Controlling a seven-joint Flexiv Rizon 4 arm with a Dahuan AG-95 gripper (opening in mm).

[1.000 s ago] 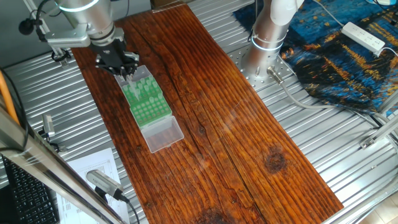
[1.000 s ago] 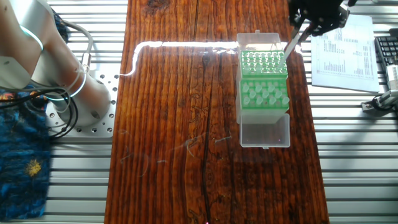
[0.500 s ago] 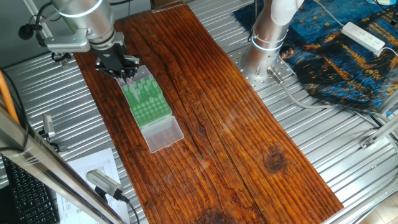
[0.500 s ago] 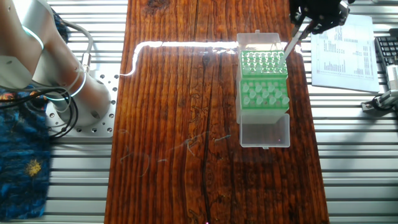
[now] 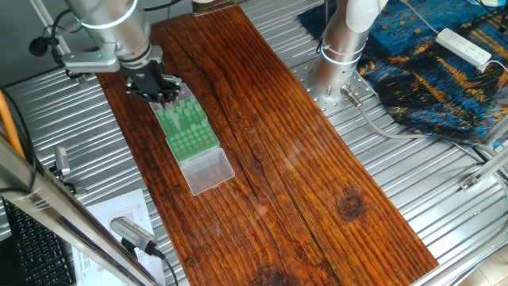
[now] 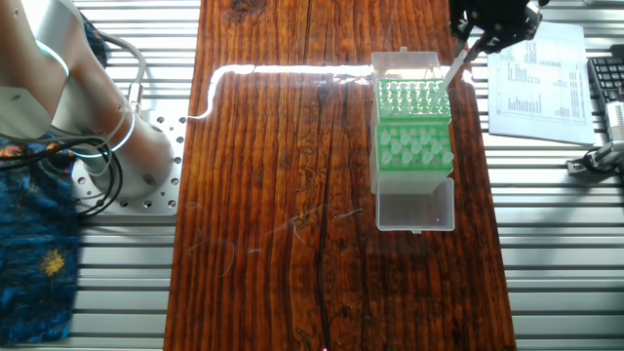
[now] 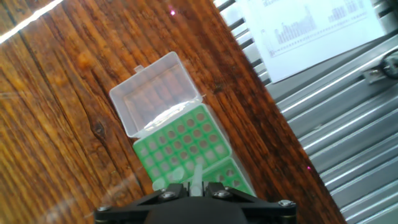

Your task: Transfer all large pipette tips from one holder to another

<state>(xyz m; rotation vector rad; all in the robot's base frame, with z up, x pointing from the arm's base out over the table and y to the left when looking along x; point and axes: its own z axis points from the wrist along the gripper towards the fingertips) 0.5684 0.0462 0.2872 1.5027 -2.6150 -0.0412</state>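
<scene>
One large pipette tip [image 7: 196,178] sits pinched between the closed fingers of the tool [image 6: 466,57], hanging point-down above the far end of the green rack [image 6: 414,132]. More tips [image 6: 413,146] stand in the rack's far half. Its clear lid [image 6: 416,207] lies open on the counter [image 6: 283,195], nearest the camera.

arm reaches in from the far side, gripper [image 6: 466,60] pointing down, jaws pinched on one pipette tip [image 7: 196,180]
</scene>
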